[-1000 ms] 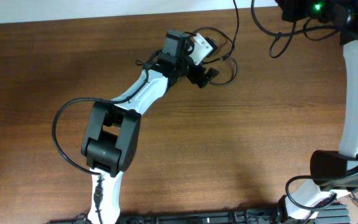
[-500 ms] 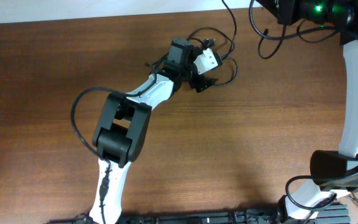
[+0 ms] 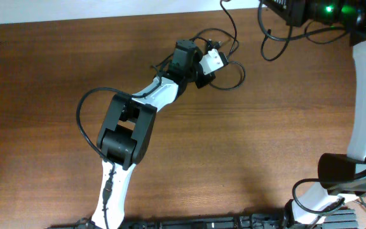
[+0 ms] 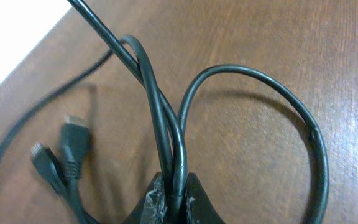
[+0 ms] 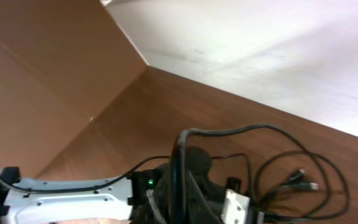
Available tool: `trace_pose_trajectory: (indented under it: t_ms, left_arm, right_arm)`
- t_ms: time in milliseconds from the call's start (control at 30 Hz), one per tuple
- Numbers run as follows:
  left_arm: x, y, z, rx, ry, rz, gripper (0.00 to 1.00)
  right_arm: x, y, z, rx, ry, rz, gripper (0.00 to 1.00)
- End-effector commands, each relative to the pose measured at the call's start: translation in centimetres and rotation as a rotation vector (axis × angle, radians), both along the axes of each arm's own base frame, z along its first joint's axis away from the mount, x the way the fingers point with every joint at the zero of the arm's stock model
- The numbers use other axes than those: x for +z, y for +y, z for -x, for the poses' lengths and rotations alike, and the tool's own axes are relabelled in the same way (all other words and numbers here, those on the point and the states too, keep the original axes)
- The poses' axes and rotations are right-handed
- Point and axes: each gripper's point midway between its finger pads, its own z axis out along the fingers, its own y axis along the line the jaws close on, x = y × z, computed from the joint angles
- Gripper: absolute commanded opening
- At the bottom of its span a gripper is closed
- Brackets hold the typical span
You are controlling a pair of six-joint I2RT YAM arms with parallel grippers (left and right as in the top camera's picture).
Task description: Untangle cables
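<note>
The cables (image 3: 241, 73) lay in loose loops at the far middle of the counter (image 3: 56, 76), touching your left claw (image 4: 174, 202). That claw was clenched on two strands held side by side. Your right claw (image 5: 178, 202) seemed to be clenched on one strand lifted high above the counter, but its fingers were hard to see.

The cables looked thin, light and floppy. I think they would bend and slide easily and would not break. A good place to grab would be a bare strand near the plug ends (image 4: 67, 149), not at the crossing.

The left wrist view showed the two strands twisted round each other, with a big loop on the right. The overhead view hid that twist, but it showed that your two arms were well apart.
</note>
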Motion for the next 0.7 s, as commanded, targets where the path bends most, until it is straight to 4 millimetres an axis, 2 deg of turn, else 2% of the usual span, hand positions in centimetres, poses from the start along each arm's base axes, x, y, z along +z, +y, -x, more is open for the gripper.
trace_pose_trajectory:
  t_ms: [0, 133, 233, 333, 433, 567, 600, 667]
  left_arm:
    - [-1.9, 0.5, 1.3, 0.029, 0.132, -0.018, 0.0]
    - [-2.3, 1.6, 3.4, 0.031, 0.247, -0.081, 0.0]
    - [-1.6, 2.5, 5.0, 0.034, 0.317, -0.119, 0.0]
    - [-0.1, 3.5, 6.9, 0.035, 0.388, -0.157, 0.0]
    - [1.5, 4.1, 8.6, 0.028, 0.438, -0.174, 0.0]
    - [4.8, 5.0, 11.3, 0.01, 0.499, -0.18, 0.0]
    - [5.2, 5.1, 11.4, 0.01, 0.498, -0.18, 0.07]
    - [6.2, 5.2, 11.7, 0.011, 0.489, -0.176, 0.93]
  right_arm:
    - [1.6, -3.2, 0.4, -0.062, -0.043, -0.006, 0.04]
    - [1.6, -8.3, -0.1, -0.193, -0.014, -0.022, 0.04]
    - [1.5, -12.9, 0.1, -0.307, 0.006, -0.038, 0.04]
    - [1.0, -16.4, 0.9, -0.399, 0.06, -0.068, 0.04]
    - [0.3, -17.8, 1.7, -0.44, 0.113, -0.088, 0.04]
    - [-0.2, -18.1, 2.1, -0.444, 0.134, -0.086, 0.04]
    - [-0.2, -18.1, 2.1, -0.444, 0.133, -0.086, 0.04]
    - [-0.1, -18.1, 2.1, -0.445, 0.13, -0.085, 0.04]
